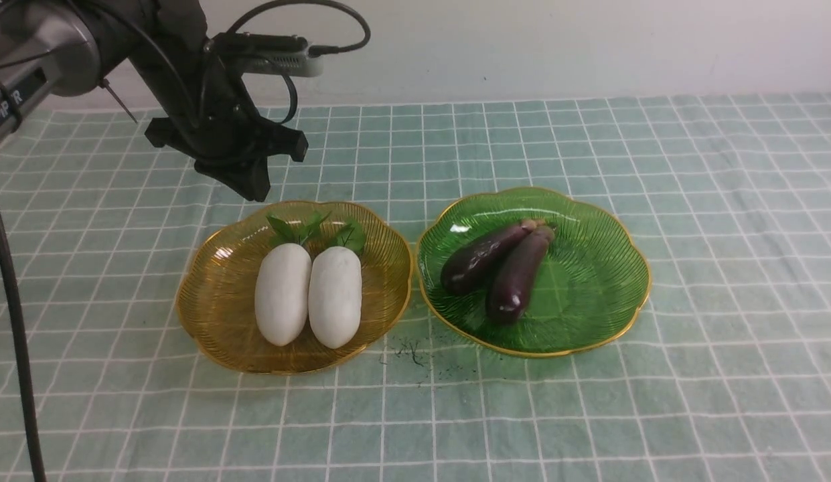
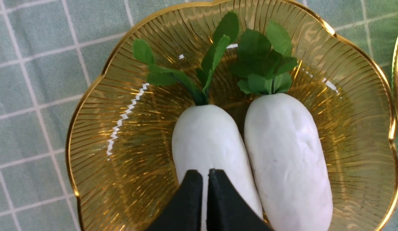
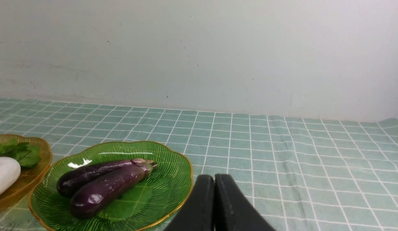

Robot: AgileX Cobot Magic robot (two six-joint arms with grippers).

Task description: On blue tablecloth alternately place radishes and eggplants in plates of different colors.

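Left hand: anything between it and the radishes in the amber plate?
Nothing visible. The left hand, shut, hangs over the amber plate, with only air between it and the left radish. The right radish lies beside it, uncovered.

wall point(image 3: 199, 48): plain off-white, faint scuffs | light: even, soft

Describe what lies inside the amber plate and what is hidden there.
The left radish and right radish lie side by side, touching, leaves toward the far rim. The amber plate floor beneath them is covered.
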